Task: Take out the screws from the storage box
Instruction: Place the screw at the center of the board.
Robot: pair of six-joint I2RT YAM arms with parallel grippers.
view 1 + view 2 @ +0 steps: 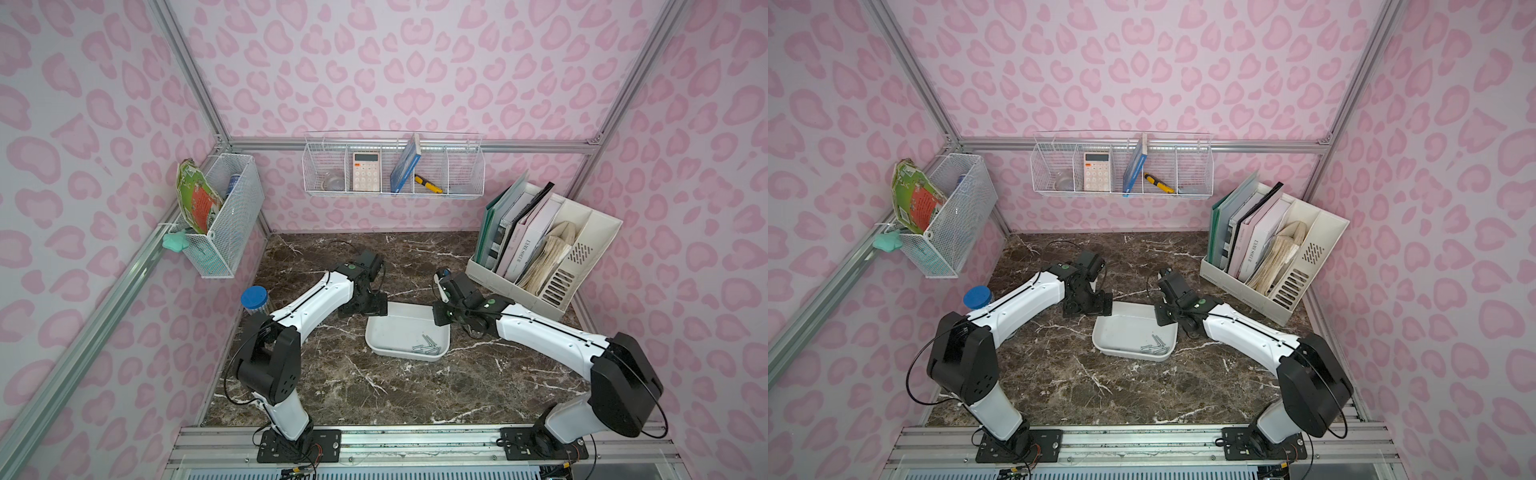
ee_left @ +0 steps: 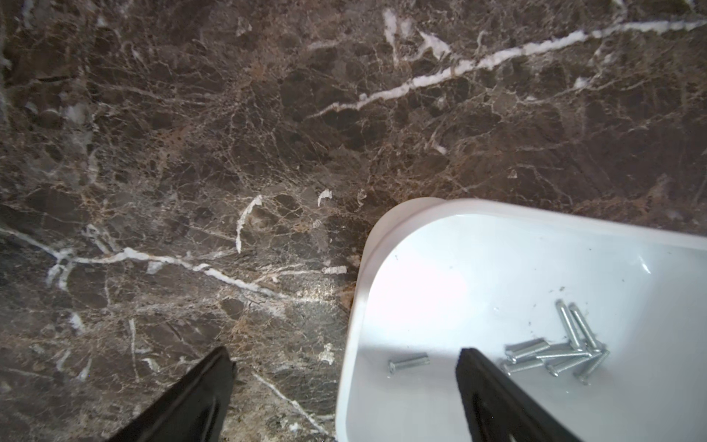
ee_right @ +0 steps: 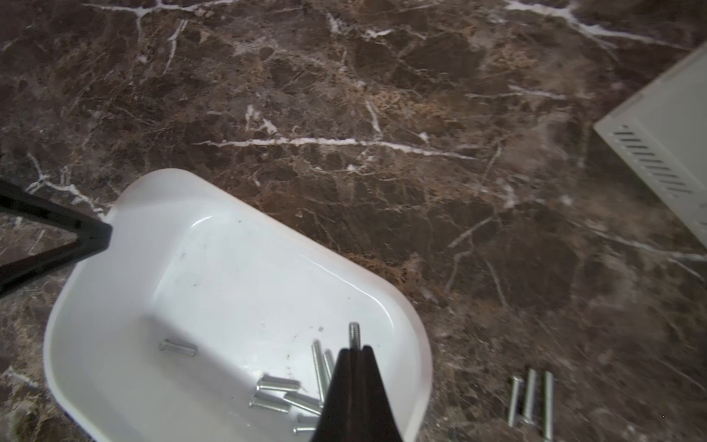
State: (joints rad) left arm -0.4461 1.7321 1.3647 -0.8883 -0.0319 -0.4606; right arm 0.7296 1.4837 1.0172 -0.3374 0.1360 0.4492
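Note:
The storage box (image 1: 392, 328) (image 1: 1121, 328) is a shallow white tray at mid-table, between my two arms. Several screws (image 1: 426, 347) (image 1: 1154, 345) lie piled in its near right corner (image 2: 554, 356) (image 3: 287, 394). A single screw (image 2: 407, 361) (image 3: 178, 347) lies apart on the tray floor. Three screws (image 3: 530, 398) lie side by side on the marble just outside the tray. My right gripper (image 3: 355, 349) is shut on a screw (image 3: 354, 335), held above the pile with its threaded end sticking out past the tips. My left gripper (image 2: 346, 363) is open and hovers above the tray's wall.
A cream slotted file organiser (image 1: 573, 257) (image 3: 669, 153) stands at the back right, close behind my right arm. A blue-lidded jar (image 1: 254, 298) sits by the left wall behind my left arm. White wire baskets (image 1: 224, 216) (image 1: 395, 166) hang on the walls.

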